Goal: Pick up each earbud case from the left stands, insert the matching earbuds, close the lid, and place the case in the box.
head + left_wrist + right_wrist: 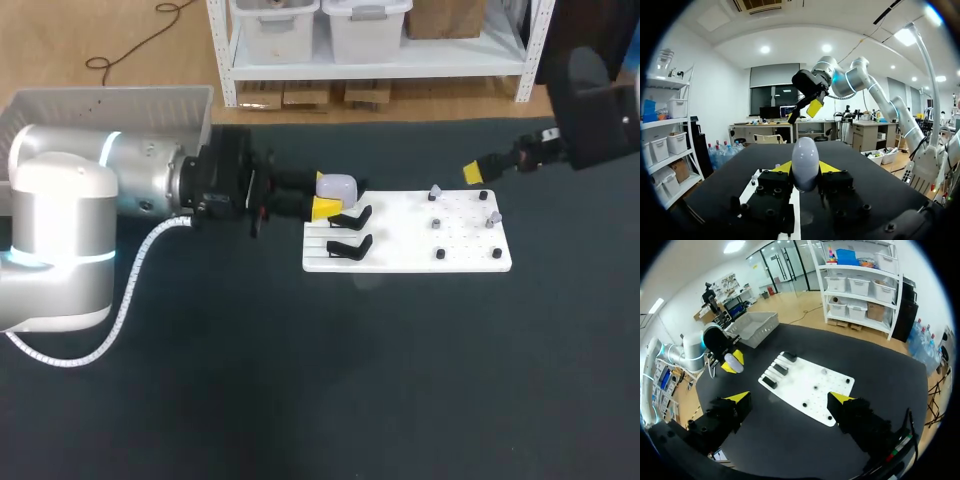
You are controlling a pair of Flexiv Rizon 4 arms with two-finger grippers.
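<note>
My left gripper [322, 195] is shut on a white, rounded earbud case [337, 186], held above the left end of the white board [410, 262]. In the left wrist view the case [805, 155] stands upright between the two yellow fingertips [782, 167]. Black stands [350, 216] sit on the board's left part, two of them just in front of the case. Small earbuds [435, 192] rest on pegs on the board's right half. My right gripper [475, 172] hangs open and empty above the board's far right corner. From its own view it [790, 400] looks down on the board [807, 387] and the held case [732, 362].
A grey plastic box [110, 100] stands at the table's back left, behind my left arm; it shows as well in the right wrist view [755, 325]. Dark tabletop [350, 380] stretches in front of the board.
</note>
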